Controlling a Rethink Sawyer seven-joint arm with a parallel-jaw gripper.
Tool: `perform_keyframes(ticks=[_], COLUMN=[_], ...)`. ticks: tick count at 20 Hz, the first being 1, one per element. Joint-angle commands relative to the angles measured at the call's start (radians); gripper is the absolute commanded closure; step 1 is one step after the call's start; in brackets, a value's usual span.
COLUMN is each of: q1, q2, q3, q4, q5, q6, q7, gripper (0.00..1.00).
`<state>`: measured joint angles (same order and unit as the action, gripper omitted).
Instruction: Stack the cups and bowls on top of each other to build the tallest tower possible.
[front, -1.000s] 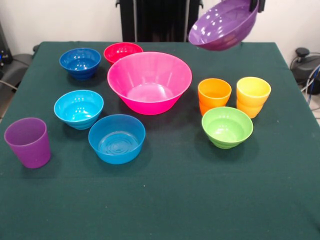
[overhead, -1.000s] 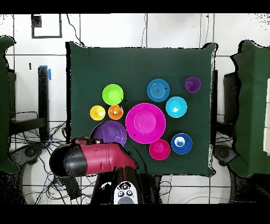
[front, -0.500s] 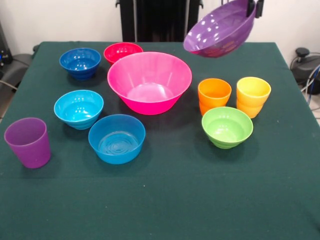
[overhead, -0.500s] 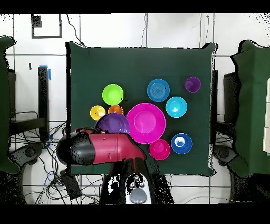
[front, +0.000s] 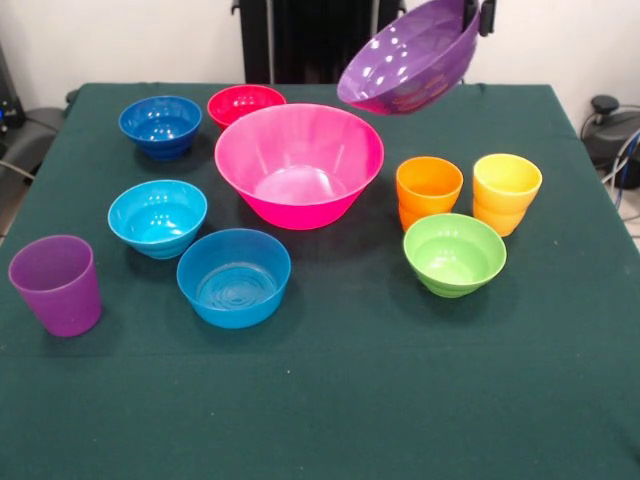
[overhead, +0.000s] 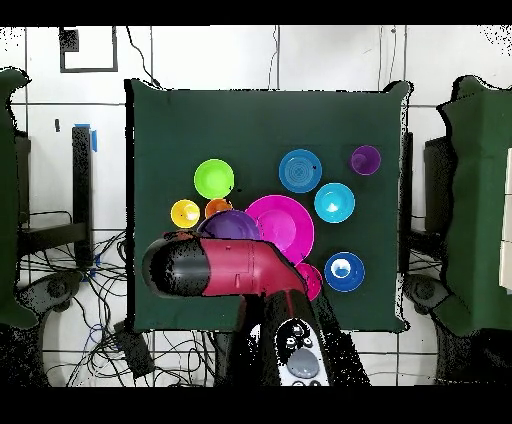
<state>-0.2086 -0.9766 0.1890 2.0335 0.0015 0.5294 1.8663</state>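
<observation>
My gripper (front: 478, 12) at the top edge of the front view is shut on the rim of the large purple bowl (front: 408, 58). It holds the bowl tilted in the air, above and just right of the big hot-pink bowl (front: 300, 165). On the table stand the red-pink bowl (front: 245, 103), dark blue bowl (front: 160, 125), cyan bowl (front: 157, 217), mid blue bowl (front: 233, 277), lime green bowl (front: 454, 253), orange cup (front: 428, 190), yellow cup (front: 506, 190) and purple cup (front: 57, 284). In the overhead view the purple bowl (overhead: 232, 224) overlaps the hot-pink bowl's (overhead: 288, 225) edge.
The red and black arm (overhead: 225, 270) reaches over the table's near-robot edge in the overhead view and hides part of the red-pink bowl (overhead: 310, 285). The green table cloth (front: 350, 400) covers the table. Cables lie on the floor around the table.
The gripper has carried the purple bowl leftward in the front view, from beyond the orange cup toward the hot-pink bowl. The arm has swung further over the table.
</observation>
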Motion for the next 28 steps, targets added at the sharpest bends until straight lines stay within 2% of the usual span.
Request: perform_keyframes(ticks=[1,16,28], q1=[-0.038,-0.109,-0.217], q2=[0.061,0.088,0.118], q3=[0.114,0.160,0.224], q4=[-0.051,-0.075,-0.077], q5=[-0.078,-0.128,-0.188], q6=[0.083,0.097,0.087], q7=[-0.101,-0.123,-0.161], gripper=[1.00,1.00,1.00])
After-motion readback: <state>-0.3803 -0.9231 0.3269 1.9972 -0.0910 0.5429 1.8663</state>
